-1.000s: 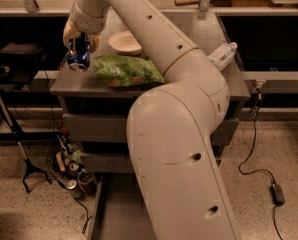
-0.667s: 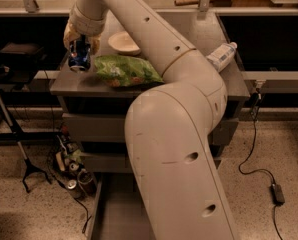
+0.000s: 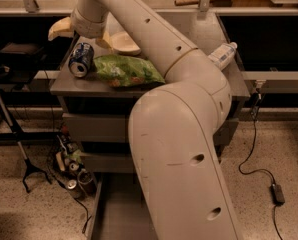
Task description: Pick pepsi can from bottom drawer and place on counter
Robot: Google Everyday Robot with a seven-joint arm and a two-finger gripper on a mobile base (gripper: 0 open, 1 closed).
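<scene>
Lying on counter (image 3: 64, 83), pepsi can (image 3: 81, 60) beneath claw (image 3: 82, 36).

Dim, warm light from above; the tool (image 3: 82, 38) hangs over the desk (image 3: 69, 84), deep shadow beneath it, perhaps mild glare on the arm (image 3: 179, 149).

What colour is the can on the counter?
The can is blue with white markings; camera view. The gripper hovers above it.
</scene>
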